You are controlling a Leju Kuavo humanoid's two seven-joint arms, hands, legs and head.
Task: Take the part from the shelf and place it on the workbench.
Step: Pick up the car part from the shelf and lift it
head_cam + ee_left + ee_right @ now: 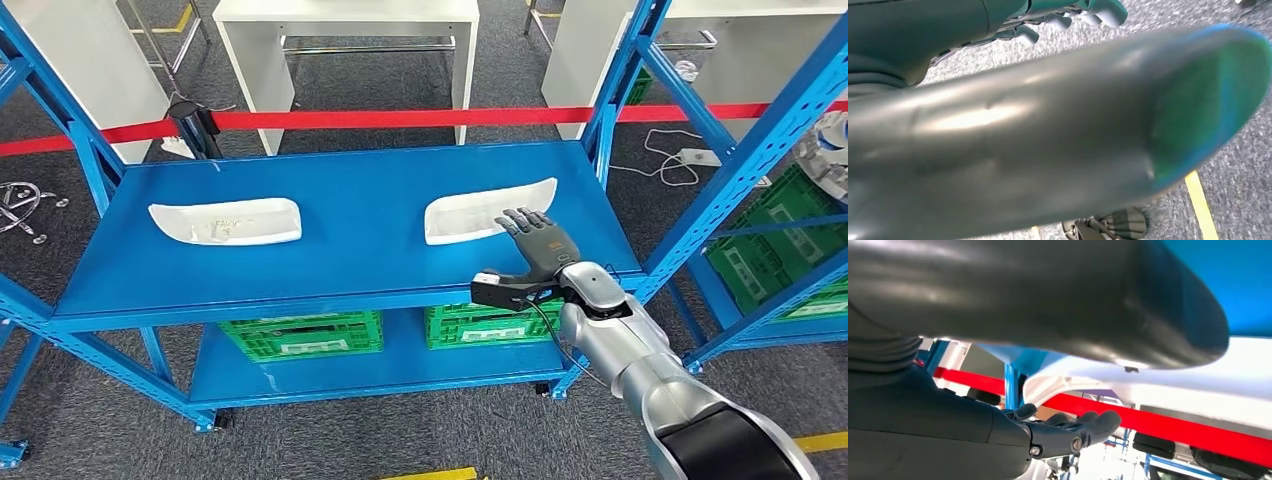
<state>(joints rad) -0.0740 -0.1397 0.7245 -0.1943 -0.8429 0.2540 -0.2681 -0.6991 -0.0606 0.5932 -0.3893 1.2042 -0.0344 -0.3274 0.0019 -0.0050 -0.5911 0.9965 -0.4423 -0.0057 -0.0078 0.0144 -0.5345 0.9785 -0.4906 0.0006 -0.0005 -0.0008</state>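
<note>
Two white curved parts lie on the top board of the blue shelf (350, 260): one on the left (225, 222), one on the right (470, 215). My right hand (540, 250) hovers over the shelf's front right area, fingers stretched forward and thumb spread to the side. Its fingertips reach the near edge of the right part and nothing is gripped. In the right wrist view the right part (1198, 380) lies beyond the thumb and the dark fingers (1073, 427). My left hand (1048, 135) hangs over the grey floor, thumb apart from the fingers (1073, 15), holding nothing.
Green crates (300, 335) stand on the shelf's lower board. Red barrier tape (400, 118) runs behind the shelf, with white tables (345, 30) beyond it. A second blue rack with a green crate (780, 240) stands at the right. Yellow floor lines mark the carpet.
</note>
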